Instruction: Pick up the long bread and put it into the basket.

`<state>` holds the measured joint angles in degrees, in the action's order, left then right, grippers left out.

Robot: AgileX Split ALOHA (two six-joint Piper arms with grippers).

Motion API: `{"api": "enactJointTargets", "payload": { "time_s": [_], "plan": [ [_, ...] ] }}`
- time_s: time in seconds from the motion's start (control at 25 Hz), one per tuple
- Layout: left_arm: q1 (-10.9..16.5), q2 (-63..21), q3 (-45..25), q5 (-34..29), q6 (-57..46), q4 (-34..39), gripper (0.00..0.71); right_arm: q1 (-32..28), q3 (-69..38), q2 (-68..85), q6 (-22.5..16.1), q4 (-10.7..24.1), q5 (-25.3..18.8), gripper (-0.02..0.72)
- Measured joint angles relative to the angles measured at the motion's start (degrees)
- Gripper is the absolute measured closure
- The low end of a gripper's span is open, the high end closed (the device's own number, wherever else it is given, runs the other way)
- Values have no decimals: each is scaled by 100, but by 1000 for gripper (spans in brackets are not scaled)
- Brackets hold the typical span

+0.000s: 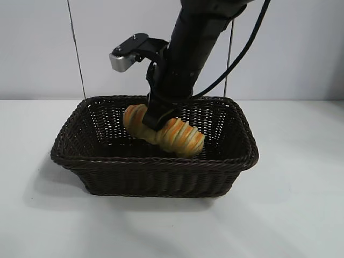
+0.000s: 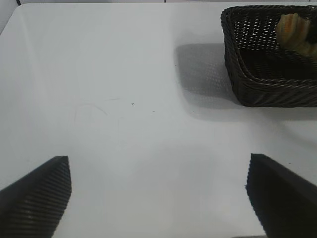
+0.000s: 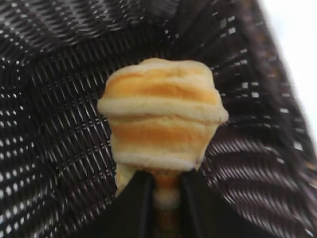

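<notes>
Golden-yellow with orange-brown crosswise ridges, the long bread [image 1: 164,134] looks like a twisted roll, plump and soft, and much shorter than the basket [image 1: 156,174] around it. It lies at a slant inside the basket, one end nearer the back wall and the other reaching toward the front rim; whether it rests on the woven floor cannot be told.

Reaching down from above into the basket, the right gripper [image 1: 156,119] has its dark fingers [image 3: 131,208] set on either side of the bread near its middle. They stand only a little apart, with the bread between them and touching them. In the right wrist view the loaf fills the middle, its far end rounded and banded.

Dark brown woven wicker forms the basket, which is large and rectangular with a braided rim and sloping sides. It sits on a white table [image 1: 43,215], toward the back edge. The bread is the only thing seen in it.

Well away from the basket, the left gripper [image 2: 158,198] hangs over bare table with its two black fingers [image 2: 37,196] spread wide and nothing between them.
</notes>
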<state>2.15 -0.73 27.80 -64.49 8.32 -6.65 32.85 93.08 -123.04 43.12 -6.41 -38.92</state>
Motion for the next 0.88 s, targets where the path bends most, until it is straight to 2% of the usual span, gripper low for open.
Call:
{"api": "enactJointTargets", "payload": {
  "time_s": [0.12,0.2,0.28,0.48,0.68,0.8,0.88],
  "plan": [
    [0,0,0,0,0,0,16,0,46,0,0,0,-67,328],
    [0,0,0,0,0,0,16,0,236,0,-52,0,-273,174],
    [0,0,0,0,0,0,16,0,528,0,-252,0,-634,104],
    [0,0,0,0,0,0,16,0,1587,0,-1293,197,-1595,64],
    [0,0,0,0,0,0,16,0,2415,0,-2529,641,-2450,60],
    [0,0,0,0,0,0,16,-57,2734,0,-3173,841,-2758,60],
    [0,0,0,0,0,0,16,-221,2923,0,-3484,855,-2908,60]
  ]
}}
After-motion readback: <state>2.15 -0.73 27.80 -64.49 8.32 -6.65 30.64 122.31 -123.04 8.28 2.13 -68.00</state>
